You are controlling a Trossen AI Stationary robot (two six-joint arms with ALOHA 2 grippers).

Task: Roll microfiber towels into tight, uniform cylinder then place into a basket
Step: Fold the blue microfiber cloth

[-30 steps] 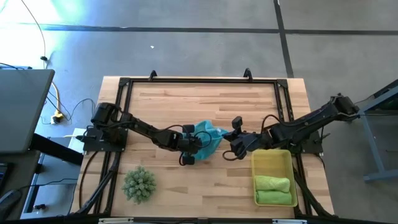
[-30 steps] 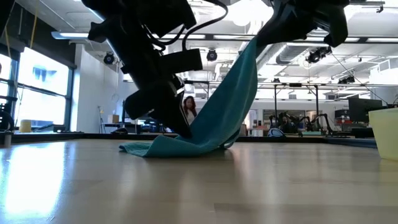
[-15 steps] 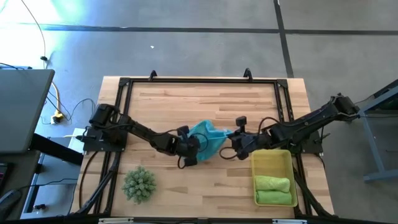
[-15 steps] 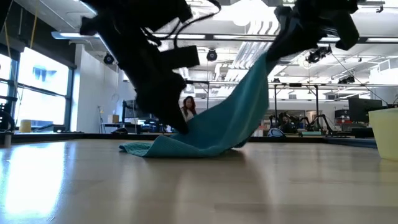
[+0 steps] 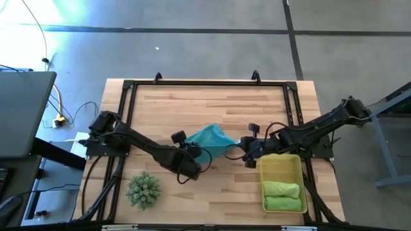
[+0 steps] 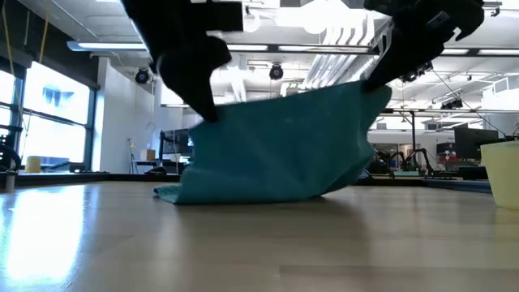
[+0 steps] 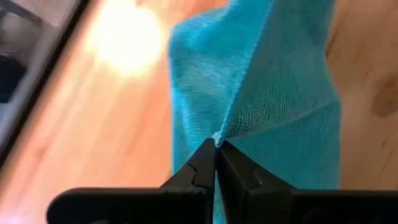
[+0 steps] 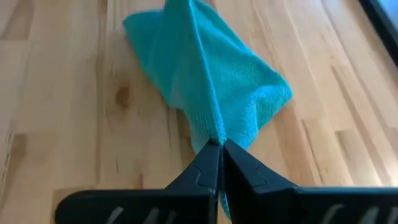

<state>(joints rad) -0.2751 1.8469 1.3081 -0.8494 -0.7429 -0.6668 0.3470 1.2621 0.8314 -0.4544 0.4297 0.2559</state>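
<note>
A teal microfiber towel (image 5: 210,137) is held up over the table's middle between my two grippers; in the low view (image 6: 280,146) it hangs as a sheet with its bottom edge on the wood. My left gripper (image 5: 191,153) is shut on its left corner, my right gripper (image 5: 240,145) on its right corner. The yellow basket (image 5: 280,165) stands at the near right with two rolled green towels (image 5: 282,195) inside. My left gripper pinches a corner of the teal towel (image 7: 216,137) between its fingertips, only at their free ends. The cloth spreads away from the pinch, drawn into a ridge. My right gripper pinches another corner (image 8: 216,138) between its fingertips. The towel is raised there and stretched toward the other gripper, its lower part (image 6: 243,195) on the table.
A spiky green plant-like ball (image 5: 143,190) sits at the near left. A black frame (image 5: 205,84) runs round the tabletop. Bare wood lies at the far side and near the middle front edge.
My left gripper has moved toward the table's near left and up, my right gripper a little toward the right. The teal towel, which hung in a narrow slanted strip from the right gripper, is now spread wide and drawn out between both grippers.
</note>
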